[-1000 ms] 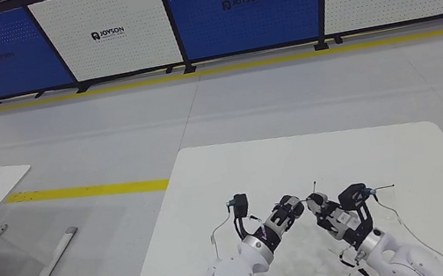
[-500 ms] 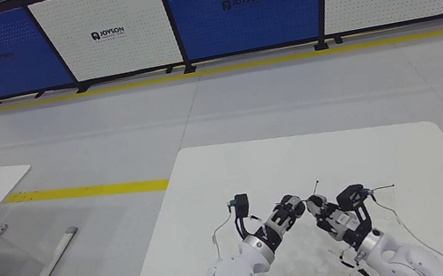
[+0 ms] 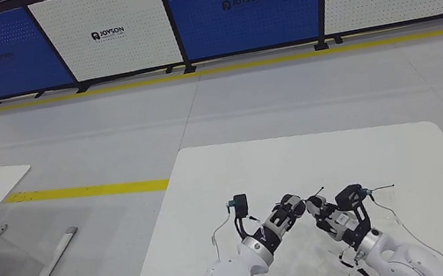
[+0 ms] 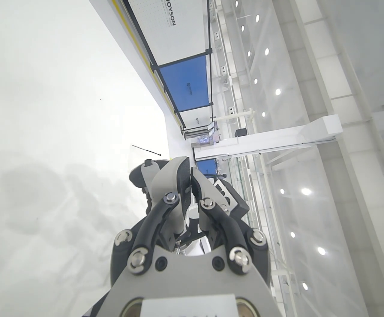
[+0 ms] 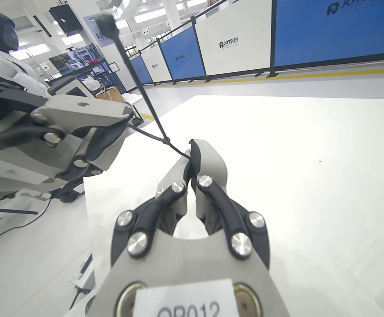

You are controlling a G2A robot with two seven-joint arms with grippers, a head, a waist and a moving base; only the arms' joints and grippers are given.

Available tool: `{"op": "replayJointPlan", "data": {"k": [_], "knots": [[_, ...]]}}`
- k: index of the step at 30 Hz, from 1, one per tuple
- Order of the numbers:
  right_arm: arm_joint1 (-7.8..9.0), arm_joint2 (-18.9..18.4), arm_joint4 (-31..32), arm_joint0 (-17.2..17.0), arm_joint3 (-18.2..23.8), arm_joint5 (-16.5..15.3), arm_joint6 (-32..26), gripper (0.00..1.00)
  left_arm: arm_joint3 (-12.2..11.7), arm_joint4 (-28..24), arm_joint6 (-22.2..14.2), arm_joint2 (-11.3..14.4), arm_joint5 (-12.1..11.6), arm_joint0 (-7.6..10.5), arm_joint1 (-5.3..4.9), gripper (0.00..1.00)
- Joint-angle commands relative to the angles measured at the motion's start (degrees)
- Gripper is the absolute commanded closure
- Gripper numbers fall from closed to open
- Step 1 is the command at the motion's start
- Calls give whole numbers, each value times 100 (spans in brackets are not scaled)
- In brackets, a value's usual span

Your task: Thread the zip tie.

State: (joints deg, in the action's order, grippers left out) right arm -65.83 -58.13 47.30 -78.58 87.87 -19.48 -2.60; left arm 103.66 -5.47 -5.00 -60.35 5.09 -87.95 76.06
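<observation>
Above the near surface [image 3: 297, 160], left claw [image 4: 190, 180] and right claw [image 5: 192, 162] each pinch the zip tie [image 5: 141, 87], likely steadying it for threading.

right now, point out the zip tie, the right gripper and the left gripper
zip tie [image 5: 137, 81]: right wrist view, on its long black strap
right gripper [image 5: 191, 159]: right wrist view, between the fingertips shut on the zip tie
left gripper [image 4: 190, 175]: left wrist view, between its closed fingertips
</observation>
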Motion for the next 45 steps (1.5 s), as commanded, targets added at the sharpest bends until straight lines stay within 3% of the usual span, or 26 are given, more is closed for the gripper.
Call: {"op": "replayJointPlan", "data": {"k": [1, 18, 39, 40, 41, 42, 45], "knots": [[2, -2, -1, -5, -4, 0, 2, 100, 20, -26, 6, -11, -26, -16, -5, 100], [14, 9, -84, 22, -152, 0, 66, 100, 339, -212, -104, -168, -300, -272, -74, 100], [13, 74, -145, 116, -276, 0, 85, 100, 507, -271, -234, -284, -429, -426, -153, 100], [13, 87, -146, 117, -255, 0, 94, 90, 487, -271, -189, -288, -413, -411, -152, 100], [16, 106, -157, 116, -232, 0, 104, 31, 461, -275, -114, -283, -392, -386, -147, 100], [21, 102, -164, 111, -216, 0, 139, 0, 440, -283, -47, -276, -372, -362, -142, 100], [46, 27, -249, 45, -165, 0, 326, 0, 367, -367, 129, -253, -313, -283, -123, 100]]}}
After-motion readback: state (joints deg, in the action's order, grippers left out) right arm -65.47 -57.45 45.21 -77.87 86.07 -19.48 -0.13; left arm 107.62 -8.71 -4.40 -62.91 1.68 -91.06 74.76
